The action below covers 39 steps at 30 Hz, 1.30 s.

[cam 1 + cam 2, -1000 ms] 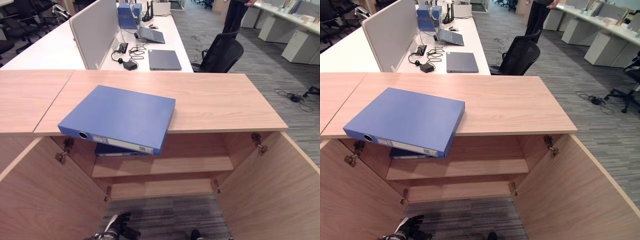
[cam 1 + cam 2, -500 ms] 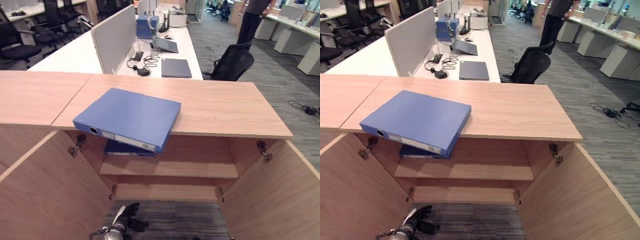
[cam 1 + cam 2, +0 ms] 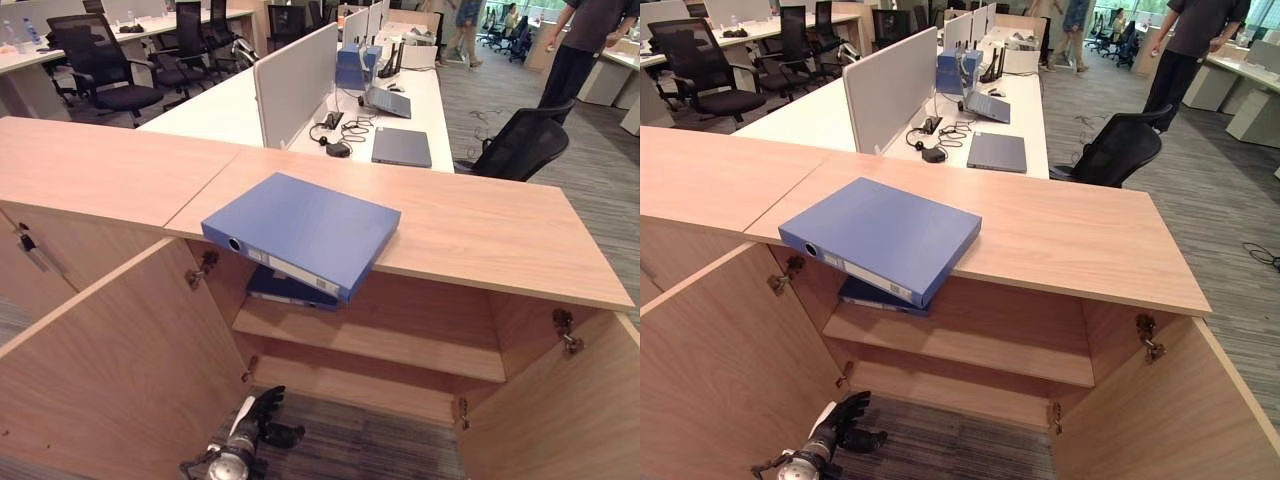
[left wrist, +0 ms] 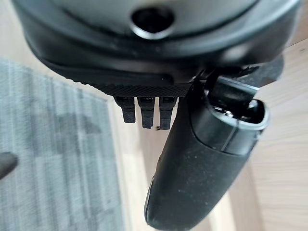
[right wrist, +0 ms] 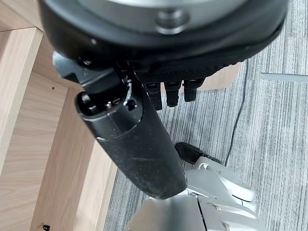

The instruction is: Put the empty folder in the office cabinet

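Note:
A blue folder (image 3: 305, 230) lies flat on the wooden cabinet top (image 3: 500, 230), its spine corner jutting out over the front edge. Just under it, a second blue folder (image 3: 285, 288) lies on the upper shelf (image 3: 400, 345) inside the open cabinet. My left hand (image 3: 258, 410) hangs low over the carpet in front of the cabinet, fingers relaxed and holding nothing, well below both folders. In its own wrist view, my left hand (image 4: 192, 183) faces the cabinet's wood. My right hand (image 5: 134, 139) hangs beside a wooden panel above the carpet, open and empty.
Both cabinet doors stand wide open, the left door (image 3: 120, 370) and the right door (image 3: 570, 420). Behind the cabinet are white desks with a divider (image 3: 295, 70), laptops and cables. A black chair (image 3: 520, 150) and a standing person (image 3: 585, 40) are at the back right.
The camera has turned to the left and tilted up, so the whole scene has shifted. The folders have not moved. My left hand is rising.

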### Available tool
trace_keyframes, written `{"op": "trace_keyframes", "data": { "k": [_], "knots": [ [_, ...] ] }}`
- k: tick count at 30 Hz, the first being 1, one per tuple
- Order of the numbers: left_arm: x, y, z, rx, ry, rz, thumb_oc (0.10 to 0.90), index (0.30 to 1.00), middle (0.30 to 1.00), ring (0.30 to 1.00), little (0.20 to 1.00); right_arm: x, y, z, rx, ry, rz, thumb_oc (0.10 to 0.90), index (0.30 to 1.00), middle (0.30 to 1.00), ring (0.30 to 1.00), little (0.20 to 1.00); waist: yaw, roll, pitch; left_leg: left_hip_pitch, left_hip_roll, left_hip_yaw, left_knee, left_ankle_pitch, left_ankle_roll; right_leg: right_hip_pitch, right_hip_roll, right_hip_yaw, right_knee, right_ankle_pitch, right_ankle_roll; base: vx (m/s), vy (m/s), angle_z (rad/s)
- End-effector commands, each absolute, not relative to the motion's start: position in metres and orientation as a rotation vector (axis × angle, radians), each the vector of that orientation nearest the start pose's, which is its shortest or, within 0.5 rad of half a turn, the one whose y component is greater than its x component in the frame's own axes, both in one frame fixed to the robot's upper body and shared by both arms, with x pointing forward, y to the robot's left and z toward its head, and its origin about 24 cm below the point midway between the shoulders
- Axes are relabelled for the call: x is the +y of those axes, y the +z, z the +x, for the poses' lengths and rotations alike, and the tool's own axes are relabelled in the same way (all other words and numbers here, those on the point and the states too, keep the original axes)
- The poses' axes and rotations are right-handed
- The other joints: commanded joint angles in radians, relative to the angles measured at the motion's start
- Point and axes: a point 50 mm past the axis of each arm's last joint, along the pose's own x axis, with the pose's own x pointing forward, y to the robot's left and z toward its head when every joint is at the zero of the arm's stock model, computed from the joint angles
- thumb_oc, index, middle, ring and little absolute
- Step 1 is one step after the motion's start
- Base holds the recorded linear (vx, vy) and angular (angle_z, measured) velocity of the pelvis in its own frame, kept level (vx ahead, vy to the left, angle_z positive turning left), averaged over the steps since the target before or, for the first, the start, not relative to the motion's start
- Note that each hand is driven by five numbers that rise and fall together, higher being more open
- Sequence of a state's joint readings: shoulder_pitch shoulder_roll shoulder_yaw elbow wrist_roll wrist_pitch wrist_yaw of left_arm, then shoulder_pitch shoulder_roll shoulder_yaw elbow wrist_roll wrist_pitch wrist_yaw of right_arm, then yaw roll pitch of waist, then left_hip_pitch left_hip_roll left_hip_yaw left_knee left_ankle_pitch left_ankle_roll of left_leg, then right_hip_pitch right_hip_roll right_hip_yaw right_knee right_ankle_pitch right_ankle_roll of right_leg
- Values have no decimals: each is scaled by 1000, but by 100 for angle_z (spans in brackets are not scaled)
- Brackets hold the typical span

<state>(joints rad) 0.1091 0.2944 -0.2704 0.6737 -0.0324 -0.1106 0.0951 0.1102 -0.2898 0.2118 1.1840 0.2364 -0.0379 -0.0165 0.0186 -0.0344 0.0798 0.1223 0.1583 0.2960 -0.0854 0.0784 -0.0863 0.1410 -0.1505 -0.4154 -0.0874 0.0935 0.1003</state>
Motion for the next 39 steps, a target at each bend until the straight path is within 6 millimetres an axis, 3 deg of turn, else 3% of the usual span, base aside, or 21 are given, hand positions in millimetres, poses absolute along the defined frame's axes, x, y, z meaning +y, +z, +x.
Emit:
{"op": "trace_keyframes", "data": {
  "k": [1, 2, 3, 6, 9, 10, 13, 14, 18, 22, 29, 32, 39],
  "knots": [
    [199, -55, 223, 339, -26, 386, 800, 900, 900, 900, 900, -241, -153, 103, 1098, -139, -167, 800, 900, 900, 900, 900, 18, 0, 54, 39, 41, 21, -1, 9, -87, 109, 1, 52, 11, -162, 66, -11, -30, 12],
    [199, -55, 222, 339, -25, 387, 800, 900, 900, 900, 900, -241, -153, 103, 1099, -138, -167, 800, 900, 900, 900, 900, 18, 0, 54, 39, 41, 21, -1, 9, -88, 109, 1, 52, 11, -163, 65, -11, -64, 7],
    [201, -35, 230, 224, 12, 439, 800, 900, 900, 900, 900, -236, -154, 105, 1082, -129, -169, 800, 900, 900, 900, 900, 22, 0, 55, 40, 46, 19, 0, 10, -90, 113, 2, 50, 9, -166, 64, -5, -61, 2],
    [204, -19, 235, 136, 78, 472, 800, 900, 900, 900, 900, -231, -155, 103, 1082, -122, -175, 800, 900, 900, 900, 900, 24, 0, 55, 42, 49, 19, 2, 12, -94, 117, 4, 49, 6, -169, 63, -3, -45, 1],
    [215, 14, 243, -50, 147, 679, 800, 900, 900, 900, 900, -228, -158, 96, 1101, -116, -184, 800, 900, 900, 900, 900, 23, 2, 53, 44, 56, 23, 2, 12, -99, 117, 7, 50, 3, -171, 65, -2, -34, 0],
    [215, 14, 243, -51, 148, 683, 800, 900, 900, 900, 900, -227, -158, 96, 1101, -115, -183, 800, 900, 900, 900, 900, 23, 1, 53, 45, 56, 24, 2, 12, -99, 117, 7, 50, 3, -171, 65, 0, 0, 0],
    [231, 38, 248, -186, 175, 966, 800, 900, 900, 900, 900, -227, -160, 88, 1120, -114, -178, 800, 900, 900, 900, 900, 17, 6, 51, 53, 59, 33, 1, 7, -103, 118, 9, 56, 3, -173, 67, 0, 0, 0],
    [240, 54, 252, -275, 198, 1147, 800, 900, 900, 900, 900, -229, -160, 84, 1133, -113, -178, 800, 900, 900, 900, 900, 11, 12, 49, 60, 61, 40, 0, 4, -107, 119, 9, 60, 4, -175, 69, 0, 0, 0],
    [246, 68, 255, -341, 252, 1247, 800, 900, 900, 900, 900, -229, -161, 80, 1139, -115, -179, 800, 900, 900, 900, 900, 6, 14, 45, 64, 63, 46, 0, 1, -109, 119, 10, 65, 4, -175, 70, 0, 0, 0],
    [251, 111, 259, -564, 392, 1452, 800, 900, 900, 900, 900, -230, -162, 73, 1154, -118, -178, 800, 900, 900, 900, 900, -13, 22, 35, 82, 68, 66, -2, -5, -113, 116, 12, 79, 3, -175, 74, 5, -4, -13],
    [248, 147, 265, -727, 437, 1574, 800, 900, 900, 900, 900, -232, -163, 68, 1167, -101, -187, 800, 900, 900, 900, 900, -31, 30, 31, 92, 68, 81, -2, -10, -116, 113, 12, 93, 3, -173, 77, 0, 3, -12],
    [239, 164, 272, -817, 368, 1621, 800, 900, 900, 900, 900, -238, -161, 69, 1161, -103, -201, 800, 900, 900, 900, 900, -49, 38, 29, 96, 67, 89, -2, -10, -118, 108, 12, 103, 4, -169, 79, 7, 3, -4],
    [230, 180, 283, -892, 304, 1680, 800, 900, 900, 900, 900, -247, -158, 70, 1160, -111, -217, 800, 900, 900, 900, 900, -68, 46, 25, 93, 64, 101, -2, -11, -119, 95, 10, 117, 5, -162, 83, 6, 8, -8]
  ]
}}
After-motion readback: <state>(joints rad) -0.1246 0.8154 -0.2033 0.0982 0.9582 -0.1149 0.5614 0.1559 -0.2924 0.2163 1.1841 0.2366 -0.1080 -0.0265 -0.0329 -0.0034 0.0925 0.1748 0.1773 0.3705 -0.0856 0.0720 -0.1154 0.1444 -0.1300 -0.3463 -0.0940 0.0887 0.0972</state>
